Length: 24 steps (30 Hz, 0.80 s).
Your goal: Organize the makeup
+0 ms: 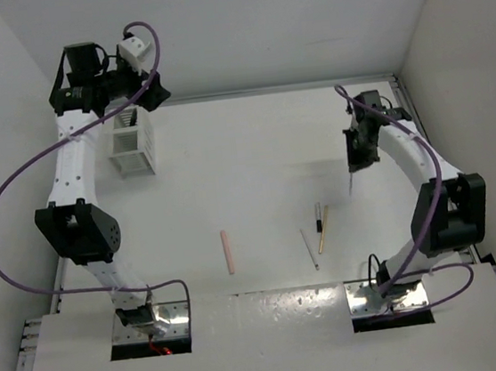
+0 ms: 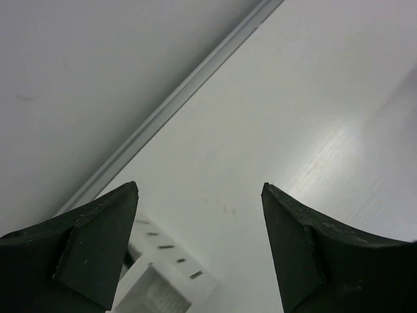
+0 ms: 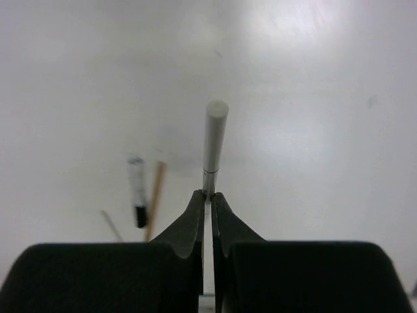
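Tabletop (image 1: pixel 255 167) white, walls (image 1: pixel 283 20) grey, right gripper (image 3: pixel 208 195) pinching pale stick (image 3: pixel 215 134)

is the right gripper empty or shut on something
Shut on a pale makeup stick: the right gripper pinches it, tips closed against it.

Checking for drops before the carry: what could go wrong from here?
The right gripper pinches the pale stick only at its very end, so it may swivel or slip out. The left gripper hangs open above the white box, so a delivery there risks the arms bumping.
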Available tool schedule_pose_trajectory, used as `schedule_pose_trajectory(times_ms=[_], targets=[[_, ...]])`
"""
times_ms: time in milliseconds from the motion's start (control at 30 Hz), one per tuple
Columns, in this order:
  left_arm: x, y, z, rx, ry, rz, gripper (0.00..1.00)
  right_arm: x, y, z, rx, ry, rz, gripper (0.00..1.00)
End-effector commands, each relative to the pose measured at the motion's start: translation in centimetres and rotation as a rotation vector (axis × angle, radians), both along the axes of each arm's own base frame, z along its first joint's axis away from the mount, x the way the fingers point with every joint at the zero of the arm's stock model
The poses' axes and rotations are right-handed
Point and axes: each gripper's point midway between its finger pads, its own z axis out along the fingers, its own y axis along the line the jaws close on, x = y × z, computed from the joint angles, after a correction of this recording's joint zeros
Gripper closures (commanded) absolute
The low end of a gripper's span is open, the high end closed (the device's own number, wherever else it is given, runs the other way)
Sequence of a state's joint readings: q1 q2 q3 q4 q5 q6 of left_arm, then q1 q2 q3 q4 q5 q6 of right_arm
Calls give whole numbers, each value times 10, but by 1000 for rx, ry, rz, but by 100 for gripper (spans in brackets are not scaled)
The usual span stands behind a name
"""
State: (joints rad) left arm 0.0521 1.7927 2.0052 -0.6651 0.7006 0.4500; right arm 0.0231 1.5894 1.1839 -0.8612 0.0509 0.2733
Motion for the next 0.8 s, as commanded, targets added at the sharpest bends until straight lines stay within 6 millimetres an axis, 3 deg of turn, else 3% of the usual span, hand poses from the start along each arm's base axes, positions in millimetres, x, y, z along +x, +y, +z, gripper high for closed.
schedule_pose_trajectory(times_ms=[0, 33, 67, 133, 167, 233, 267, 300, 333, 367, 400, 500, 600, 633, 767], targets=[[-25, -57, 2, -86, 50, -167, 19, 62, 57, 76, 116, -337, 118, 100], [-29, -70, -5, -98, 70, -210, 19, 71, 72, 92, 140, -394, 151, 100], [-34, -81, -4, -113, 79, -244, 19, 93, 90, 120, 183, -513, 188, 100], [-47, -112, -7, -138, 105, -336, 19, 105, 121, 147, 259, -595, 230, 100], [-50, -122, -5, -141, 97, -365, 19, 124, 137, 175, 317, -709, 253, 100], [-58, -147, 0, -166, 90, -433, 18, 138, 161, 205, 399, -809, 290, 100], [-59, -153, 4, -179, 83, -449, 16, 141, 184, 215, 449, -848, 340, 100], [-59, -161, 10, -222, 85, -455, 15, 145, 197, 240, 495, -915, 369, 100], [-59, -166, 12, -248, 93, -455, 15, 146, 212, 239, 524, -911, 387, 100], [-59, -169, 16, -278, 99, -463, 13, 147, 220, 246, 544, -933, 400, 100], [-55, -172, 18, -310, 103, -463, 13, 149, 229, 265, 574, -1000, 421, 100], [-60, -186, 14, -315, 104, -491, 12, 146, 253, 277, 654, -1016, 443, 100], [-61, -193, 14, -344, 121, -496, 10, 143, 271, 282, 715, -1019, 467, 100], [-61, -200, 11, -358, 135, -503, 10, 141, 274, 275, 722, -998, 467, 100], [-58, -199, 12, -349, 112, -493, 10, 142, 282, 283, 769, -1018, 462, 100]])
